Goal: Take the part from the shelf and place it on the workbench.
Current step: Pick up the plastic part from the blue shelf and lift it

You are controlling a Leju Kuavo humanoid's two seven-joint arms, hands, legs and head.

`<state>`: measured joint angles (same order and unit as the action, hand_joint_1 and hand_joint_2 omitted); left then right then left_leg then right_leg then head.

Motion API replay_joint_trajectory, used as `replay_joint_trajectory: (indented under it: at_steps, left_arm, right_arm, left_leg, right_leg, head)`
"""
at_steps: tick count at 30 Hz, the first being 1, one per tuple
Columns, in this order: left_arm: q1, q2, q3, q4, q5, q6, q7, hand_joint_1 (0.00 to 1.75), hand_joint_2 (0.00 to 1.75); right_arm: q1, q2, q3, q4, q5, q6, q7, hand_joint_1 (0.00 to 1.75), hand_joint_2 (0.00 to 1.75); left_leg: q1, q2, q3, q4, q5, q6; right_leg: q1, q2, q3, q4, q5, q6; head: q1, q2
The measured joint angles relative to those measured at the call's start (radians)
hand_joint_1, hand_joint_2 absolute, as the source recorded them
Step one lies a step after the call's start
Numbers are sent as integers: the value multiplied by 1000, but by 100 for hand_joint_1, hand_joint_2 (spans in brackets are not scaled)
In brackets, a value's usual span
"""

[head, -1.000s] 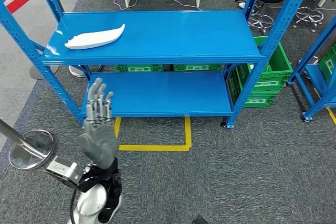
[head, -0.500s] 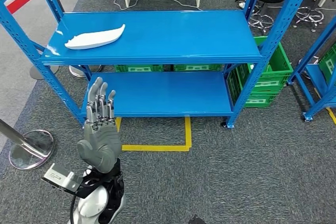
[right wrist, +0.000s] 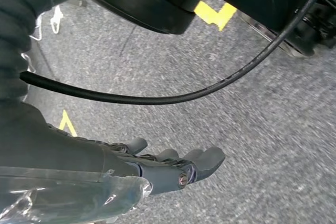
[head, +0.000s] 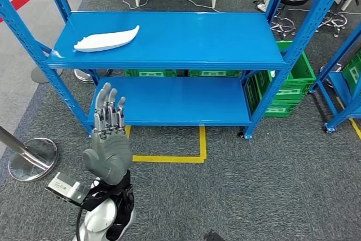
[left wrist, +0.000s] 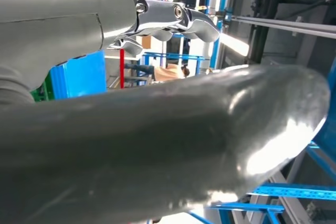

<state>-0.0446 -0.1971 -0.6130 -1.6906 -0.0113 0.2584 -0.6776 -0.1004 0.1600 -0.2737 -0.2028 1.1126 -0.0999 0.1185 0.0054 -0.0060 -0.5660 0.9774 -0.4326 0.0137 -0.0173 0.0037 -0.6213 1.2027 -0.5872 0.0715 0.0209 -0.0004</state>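
Grey carpet marked with yellow tape (head: 170,158) runs under a blue shelf (head: 179,60) that spans the upper half of the head view. On its top board, at the upper left of the frame, lies the part (head: 106,40): a long, thin white piece, tapered to a point at one end, flat on the board and near the front edge. It looks like a light, stiff moulding with a smooth and probably slippery skin, so a hold across its wider middle should serve better than the narrow tip. At the lower left of the frame the left robot hand (head: 108,145) is raised, empty, fingers extended and slightly apart, pointing toward the shelf, well below the part. The right robot hand (right wrist: 166,169) hangs over the carpet, fingers straight, holding nothing.
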Motion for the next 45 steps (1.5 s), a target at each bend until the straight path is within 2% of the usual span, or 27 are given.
replay_joint_trajectory:
  at_steps: [1,2,3,5,6,8,10,12,13,15,17,18,19,21,22,24,26,28,30,32,33,34,36,38,42,43,45]
  left_arm:
    - [1,0,0,0,0,0,0,0,0]
    - [2,0,0,1,0,-1,1,0,0]
    - [3,0,0,2,0,-1,1,0,0]
    - [4,0,0,2,1,-1,1,0,0]
    - [4,0,0,2,1,-2,2,0,0]
    - [5,-1,0,2,1,-4,3,0,0]
    - [5,-2,0,2,2,-7,4,0,0]
    - [4,-3,0,3,4,-9,6,0,0]
    - [4,-3,0,3,6,-9,6,0,0]
    - [6,-3,1,3,21,-18,15,0,0]
    - [11,-3,2,3,65,-43,38,0,0]
    - [13,-3,3,3,92,-61,51,0,0]
    - [15,-3,5,3,116,-80,63,0,0]
    - [15,-4,9,4,144,-113,83,0,0]
    - [15,-4,11,4,152,-128,94,0,0]
    - [15,-6,17,10,165,-150,114,0,0]
    - [17,-11,26,19,173,-158,132,0,0]
    - [14,-17,31,29,183,-175,144,0,0]
    - [9,-19,30,38,191,-220,142,0,87]
    - [7,-19,28,45,185,-264,129,0,87]
    - [7,-19,28,47,183,-281,123,0,44]
    - [6,-19,28,48,186,-294,118,0,0]
    - [6,-19,28,49,193,-315,111,0,0]
    - [5,-19,29,48,195,-327,106,0,0]
    - [3,-19,30,48,178,-326,98,0,0]
    - [3,-20,31,48,173,-319,100,0,0]
    - [6,-20,36,49,172,-286,117,0,0]
  right_arm:
    - [-4,0,0,0,0,0,0,0,175]
    - [-7,0,0,0,0,0,0,0,175]
    - [-7,-1,0,0,0,1,0,0,175]
    - [-2,-2,0,0,1,2,2,0,175]
    - [2,-2,-1,0,1,3,4,0,175]
    - [5,-1,-4,0,-1,3,8,0,175]
    - [4,-1,-11,0,-8,2,14,0,175]
    - [3,0,-19,0,-15,2,21,0,175]
    - [3,0,-22,0,-17,2,23,0,175]
    - [4,0,-27,0,-18,-2,28,0,175]
    - [5,0,-33,0,-16,-15,35,0,175]
    - [5,1,-36,0,-14,-24,41,0,175]
    - [6,2,-38,0,-12,-30,48,0,175]
    - [5,6,-42,0,-9,-37,63,0,175]
    - [5,6,-44,0,-9,-36,68,0,175]
    - [5,7,-53,0,-18,-31,75,0,87]
    - [5,7,-64,0,-21,-22,92,0,0]
    - [6,7,-70,0,-10,-14,113,0,0]
    - [4,7,-71,0,4,-8,124,0,0]
    - [1,7,-71,0,28,-8,132,0,0]
    - [1,7,-71,0,43,-10,137,0,0]
    - [4,7,-69,0,59,-12,141,0,0]
    - [16,7,-61,0,90,-16,144,0,0]
    - [28,7,-50,0,110,-17,146,0,0]
    - [41,7,-32,1,137,-32,165,0,0]
    - [43,7,-26,1,146,-44,176,0,0]
    - [47,7,-18,1,155,-82,195,0,0]
  left_leg:
    - [0,1,0,0,-1,0]
    - [0,1,1,0,-2,-1]
    - [1,0,3,1,-4,-3]
    - [5,-4,7,6,-10,-14]
    - [5,-5,6,13,-14,-21]
    - [3,-6,-2,22,-14,-34]
    - [2,-5,-7,23,-12,-43]
    - [4,-3,-15,42,-28,-50]
    - [4,-3,-32,78,-49,-54]
    - [4,-2,-97,205,-104,-58]
    - [4,-2,-155,303,-124,-58]
    - [4,-2,-161,304,-106,-56]
    - [4,-2,-149,268,-72,-53]
    - [3,-1,-95,144,-1,-47]
    - [3,0,-70,90,15,-45]
    - [1,-1,-51,43,12,-39]
    - [2,-3,-50,37,8,-29]
    - [4,-3,-49,35,8,-17]
    - [2,-1,-49,34,6,-9]
    - [-3,0,-48,35,4,-5]
    - [-5,0,-46,35,3,-4]
    - [-6,-2,-43,35,2,-3]
    - [-8,-6,-36,35,-1,-5]
    - [-10,-9,-38,38,-1,-13]
    - [-10,-7,-47,43,-2,-33]
    - [-9,-7,-57,64,-17,-39]
    - [-7,-6,-107,170,-74,-51]
  right_leg:
    - [0,0,-26,54,-16,1]
    - [0,-1,-38,77,-13,3]
    - [-2,-1,-31,61,9,4]
    - [-5,-1,21,-56,81,9]
    - [-6,1,45,-114,101,10]
    - [-4,5,64,-163,105,-1]
    - [-2,9,60,-163,103,-21]
    - [-3,8,63,-165,103,-34]
    - [-4,7,66,-166,103,-39]
    - [-4,4,68,-167,103,-45]
    - [-3,4,68,-167,102,-48]
    - [-3,4,70,-167,101,-48]
    - [-3,5,72,-167,99,-48]
    - [-1,7,77,-166,94,-42]
    - [1,7,76,-165,91,-37]
    - [5,6,71,-169,88,-27]
    - [3,4,73,-174,86,-17]
    - [3,2,59,-135,57,-9]
    - [5,1,6,-20,-2,-7]
    - [8,1,-46,88,-38,-8]
    - [9,1,-52,97,-29,-10]
    - [10,1,-38,65,0,-13]
    - [12,2,17,-61,72,-20]
    - [14,3,56,-150,101,-26]
    - [13,7,59,-170,107,-42]
    - [10,6,61,-172,110,-47]
    - [7,2,63,-174,111,-53]
  head:
    - [0,0]
    - [0,0]
    - [0,0]
    - [0,0]
    - [2,0]
    - [1,0]
    - [-3,0]
    - [-7,0]
    - [-9,0]
    - [-14,0]
    - [-14,0]
    - [-14,0]
    - [-14,0]
    - [-14,0]
    - [-15,0]
    - [-15,0]
    - [-13,0]
    - [-10,0]
    - [-8,0]
    - [-8,0]
    - [-8,0]
    - [-8,0]
    - [-8,0]
    - [-9,0]
    - [-10,0]
    - [-12,0]
    - [-15,0]
